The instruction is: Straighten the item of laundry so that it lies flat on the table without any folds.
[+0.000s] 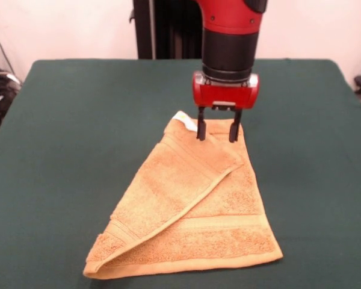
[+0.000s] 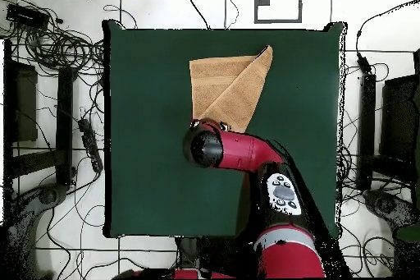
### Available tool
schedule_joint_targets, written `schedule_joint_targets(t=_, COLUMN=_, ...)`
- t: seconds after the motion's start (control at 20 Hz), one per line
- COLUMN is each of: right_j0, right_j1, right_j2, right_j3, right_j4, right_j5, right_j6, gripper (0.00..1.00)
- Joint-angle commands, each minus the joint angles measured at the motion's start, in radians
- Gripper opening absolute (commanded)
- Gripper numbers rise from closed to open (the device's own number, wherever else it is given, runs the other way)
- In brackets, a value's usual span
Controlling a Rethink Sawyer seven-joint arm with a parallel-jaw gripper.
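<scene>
1. You saw the towel (image 1: 189,208) lying on the green bench (image 1: 60,150), folded diagonally into a rough triangle, one layer over the other.
2. A white tag (image 1: 185,120) showed at the towel's far corner, nearest the robot.
3. The claw (image 1: 217,131) pointed straight down at that far corner, just beside the tag.
4. Its two black fingers (image 1: 201,127) stood spread apart, tips a little above the cloth, not touching it.

Folded towel (image 1: 186,211) on green table (image 1: 66,132) — spread fingers (image 1: 201,130) above its far corner
</scene>
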Motion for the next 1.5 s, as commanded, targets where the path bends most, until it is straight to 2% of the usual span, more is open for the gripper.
schedule_joint_targets(t=0.05, right_j0=0.016, right_j1=0.125, right_j2=0.105, right_j3=0.046, right_j4=0.038, right_j5=-0.075, right_j6=0.207, gripper=1.00)
schedule_joint_targets(t=0.55, right_j0=0.007, right_j1=0.138, right_j2=0.116, right_j3=0.046, right_j4=0.031, right_j5=-0.097, right_j6=0.191, gripper=1.00)
schedule_joint_targets(t=0.6, right_j0=0.006, right_j1=0.138, right_j2=0.116, right_j3=0.047, right_j4=0.031, right_j5=-0.099, right_j6=0.189, gripper=0.00)
schedule_joint_targets(t=1.25, right_j0=0.020, right_j1=0.130, right_j2=0.101, right_j3=0.053, right_j4=0.039, right_j5=-0.150, right_j6=0.220, gripper=0.00)
schedule_joint_targets(t=1.5, right_j0=0.027, right_j1=0.104, right_j2=0.098, right_j3=0.072, right_j4=0.062, right_j5=-0.086, right_j6=0.228, gripper=0.00)
